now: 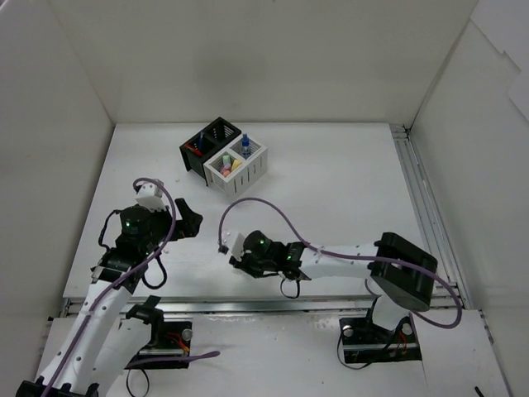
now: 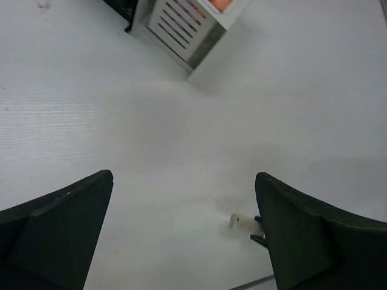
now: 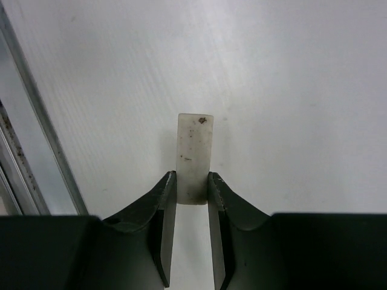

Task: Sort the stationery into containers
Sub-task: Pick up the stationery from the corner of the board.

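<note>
My right gripper (image 3: 192, 187) is shut on one end of a beige eraser (image 3: 195, 157), low over the white table, and the rest of the eraser sticks out ahead of the fingertips. From above, this gripper (image 1: 240, 256) is at the near middle of the table. The eraser (image 2: 242, 222) also shows in the left wrist view, beside the right-hand finger. My left gripper (image 2: 184, 229) stands wide open and holds nothing. The black container (image 1: 192, 161) and the white container (image 1: 248, 175) stand together at the far middle, with markers, pens and a blue-capped bottle (image 1: 245, 145) in them.
White walls close the table in at the back and on both sides. A metal rail (image 3: 36, 121) runs along the near edge, close to my right gripper. A corner of the white container (image 2: 181, 27) shows at the top of the left wrist view.
</note>
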